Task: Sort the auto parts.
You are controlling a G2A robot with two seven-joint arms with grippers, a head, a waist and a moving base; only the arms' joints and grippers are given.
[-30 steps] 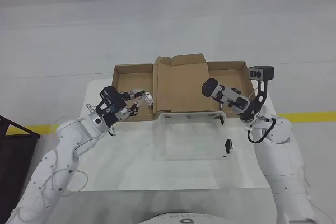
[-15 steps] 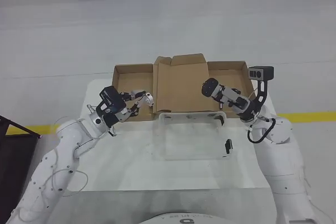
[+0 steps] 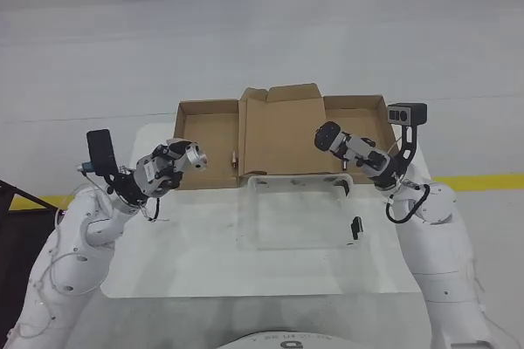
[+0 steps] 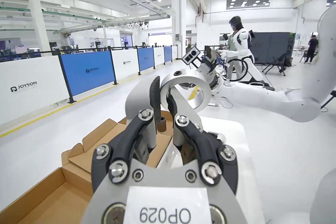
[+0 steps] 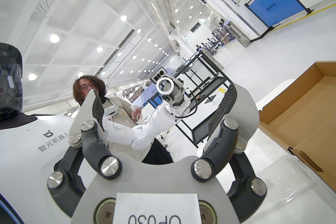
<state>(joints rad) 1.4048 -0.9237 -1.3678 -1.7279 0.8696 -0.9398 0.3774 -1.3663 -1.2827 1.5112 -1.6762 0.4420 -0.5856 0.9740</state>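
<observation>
My left gripper (image 4: 163,97) is shut on the wall of a silver metal ring (image 4: 183,89), one finger inside it and one outside. From above, the ring (image 3: 195,157) hangs over the near left edge of the left cardboard box (image 3: 208,122); the right wrist view has the same ring (image 5: 164,85) far off. A small dark cylinder (image 4: 162,126) lies in that box (image 4: 78,170). My right gripper (image 5: 160,104) is open with nothing in it, held above the right cardboard box (image 3: 367,118), where the top view has this gripper (image 3: 326,137).
A middle cardboard box (image 3: 284,131) stands between the two others at the table's back. A clear plastic tray (image 3: 297,209) sits in front of them, with a black part (image 3: 356,228) on the table by its right side. The tray (image 5: 302,183) lies nearer to me than my right gripper.
My left arm drew back to the left with the ring, and its wrist turned over. The right arm has not moved.
</observation>
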